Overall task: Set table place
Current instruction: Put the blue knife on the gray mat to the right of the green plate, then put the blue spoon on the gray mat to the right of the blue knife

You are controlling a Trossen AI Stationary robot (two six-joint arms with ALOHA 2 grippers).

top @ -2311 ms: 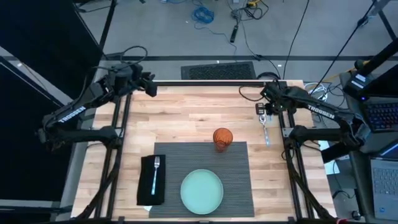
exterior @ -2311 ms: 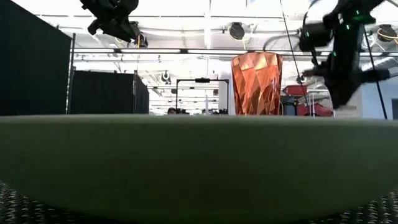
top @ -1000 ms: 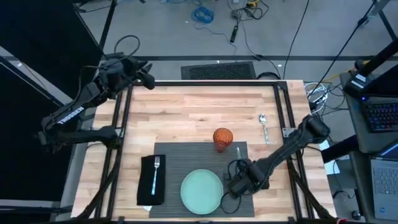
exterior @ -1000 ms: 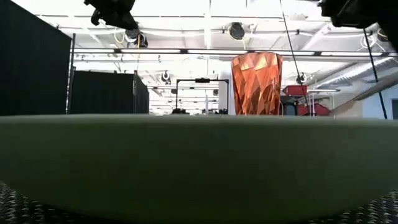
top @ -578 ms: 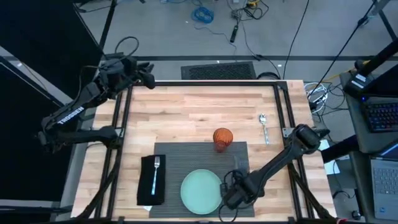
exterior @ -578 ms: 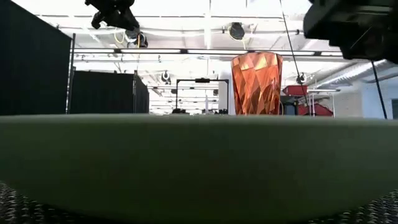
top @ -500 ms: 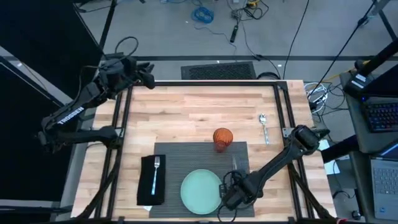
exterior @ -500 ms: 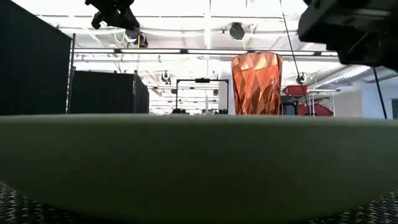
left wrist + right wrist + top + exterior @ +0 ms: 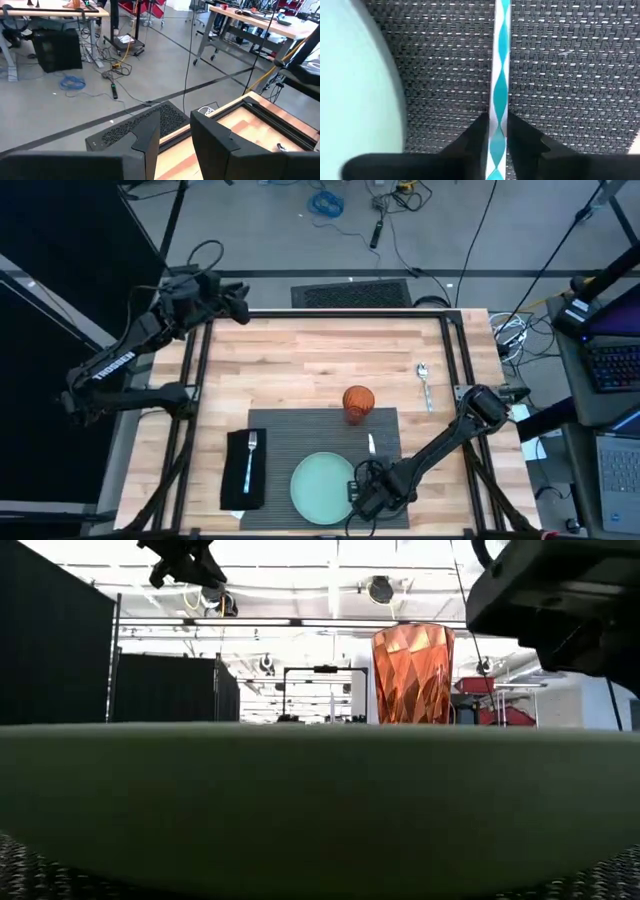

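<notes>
A dark grey ribbed placemat [image 9: 385, 480] lies at the table's near middle. On it sit a pale green plate [image 9: 325, 487] and an orange cup [image 9: 358, 402]. My right gripper [image 9: 369, 473] is low over the mat just right of the plate, shut on a shiny knife [image 9: 371, 444]. A fork lies on a black napkin [image 9: 246, 470] left of the plate. A spoon [image 9: 424, 385] rests on the wood at the right. My left gripper [image 9: 243, 308] waits raised at the far left corner, open [image 9: 175, 117] and touching nothing. My right gripper [image 9: 497, 120] pinches the knife's narrow shaft [image 9: 499, 107] between its two fingers [image 9: 479, 134]. The fingers lie along the knife, slanting down over the placemat and pointing toward the far edge. The knife's free length runs out ahead of them, parallel to the plate's right rim. I cannot tell whether it touches the mat.
The plate's rim [image 9: 365, 90] is close on one side of the knife. A bare strip of mat [image 9: 570, 80] lies on the other side. The cup [image 9: 412, 675] stands beyond the plate. Metal frame rails [image 9: 462, 360] border the table.
My right gripper has carried the knife toward the table's near edge and a little left, closer to the plate, and has come lower over the mat. The knife has stayed pointing toward the far edge.
</notes>
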